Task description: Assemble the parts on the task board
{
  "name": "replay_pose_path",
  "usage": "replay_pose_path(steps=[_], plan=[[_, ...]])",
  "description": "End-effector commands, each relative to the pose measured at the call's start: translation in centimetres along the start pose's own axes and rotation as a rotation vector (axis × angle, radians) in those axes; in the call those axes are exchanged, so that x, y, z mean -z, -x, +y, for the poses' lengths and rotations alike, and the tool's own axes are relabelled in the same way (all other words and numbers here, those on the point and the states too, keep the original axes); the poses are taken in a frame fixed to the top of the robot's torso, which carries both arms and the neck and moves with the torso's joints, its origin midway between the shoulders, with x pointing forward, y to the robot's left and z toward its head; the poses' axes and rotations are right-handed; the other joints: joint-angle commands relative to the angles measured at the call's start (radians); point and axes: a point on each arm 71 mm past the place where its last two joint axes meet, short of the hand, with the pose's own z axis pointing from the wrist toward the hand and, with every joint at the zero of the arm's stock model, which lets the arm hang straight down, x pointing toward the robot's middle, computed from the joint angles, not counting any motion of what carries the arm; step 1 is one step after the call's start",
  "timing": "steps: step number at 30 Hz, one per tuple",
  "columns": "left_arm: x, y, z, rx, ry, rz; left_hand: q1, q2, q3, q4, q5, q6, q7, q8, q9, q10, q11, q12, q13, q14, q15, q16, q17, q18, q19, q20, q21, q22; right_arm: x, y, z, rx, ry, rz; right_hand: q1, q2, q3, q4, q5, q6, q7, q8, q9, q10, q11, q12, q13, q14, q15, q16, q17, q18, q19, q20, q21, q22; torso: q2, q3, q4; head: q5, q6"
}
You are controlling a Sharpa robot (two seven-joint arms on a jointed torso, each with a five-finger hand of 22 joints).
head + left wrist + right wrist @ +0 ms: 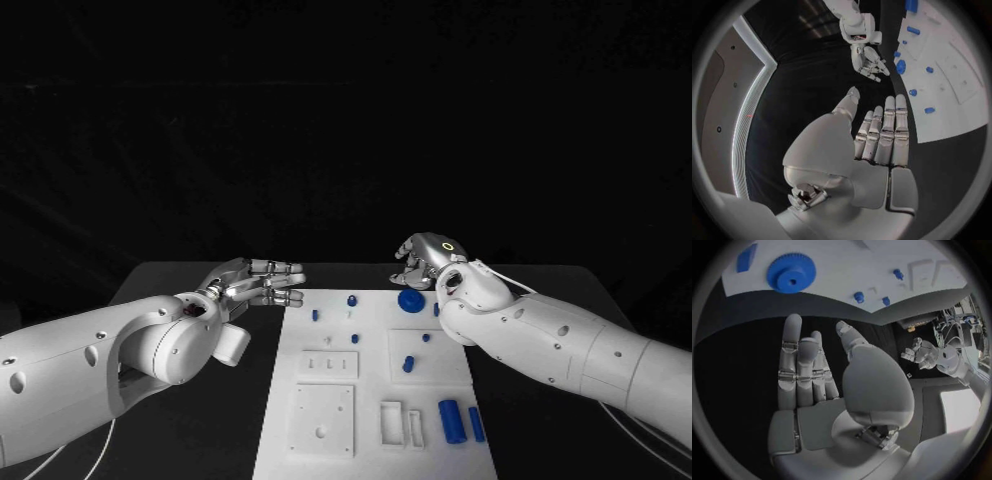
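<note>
The flat white rectangular task board (378,395) is lying in the middle of the black table (173,290), running from its near edge toward the far one, and small blue plastic parts are sitting across it: a round toothed blue gear (411,299) at the far right end, short blue pegs (352,300) near the far left, and two longer blue cylinders (451,415) lying side by side near the right edge. The silver left hand (260,283) is hovering just left of the board's far corner, released, fingers straight and together, grasping nothing. The silver right hand (427,260) is hanging just beyond the gear, fingers loosely apart, also empty. In the right wrist view the gear (791,273) is lying flat, showing a raised hub with a centre hole. It is probably light, rigid and fairly slick, so pinching it across the toothed rim, where the teeth give purchase, looks surer than grasping the small hub.
</note>
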Motion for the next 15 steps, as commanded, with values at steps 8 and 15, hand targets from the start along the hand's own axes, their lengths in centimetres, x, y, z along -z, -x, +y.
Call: replay_pose_path(steps=[8,15], plan=[[-0.1,-0.1,-0.1,-0.001,-0.002,0.013,0.011,0.002,0.008,-0.003,-0.002,0.000,-0.002,-0.005,0.000,-0.004,0.002,-0.003,0.001,-0.006,-0.002,-0.004,-0.001,-0.009,-0.007,-0.001,0.007,0.002,0.1,-0.9,-2.1,-0.006,-0.036,0.224,-0.020,0.031,-0.015,-0.034,0.000,-0.012,-0.009,-0.003,0.001,-0.173,0.000,0.657,0.737,0.002,0.001,0.140,0.231,0.015,0.039,0.005,0.115,0.034,0.002,-0.0003,0.0015,-0.004,-0.006],[-0.2,0.0,-0.1,-0.008,0.001,0.009,0.011,0.003,0.010,-0.005,-0.002,0.001,-0.003,-0.005,-0.001,-0.004,0.001,-0.003,0.001,-0.006,-0.003,-0.004,-0.001,-0.009,-0.008,-0.001,0.009,0.002,0.2,-1.3,-2.7,0.003,-0.048,0.287,-0.027,0.036,-0.013,-0.048,0.007,-0.070,-0.023,-0.004,0.000,-0.125,-0.022,0.758,0.873,0.013,-0.010,0.183,0.319,0.000,0.037,-0.006,0.154,0.071,0.002,-0.0001,0.0001,-0.002,-0.008]])
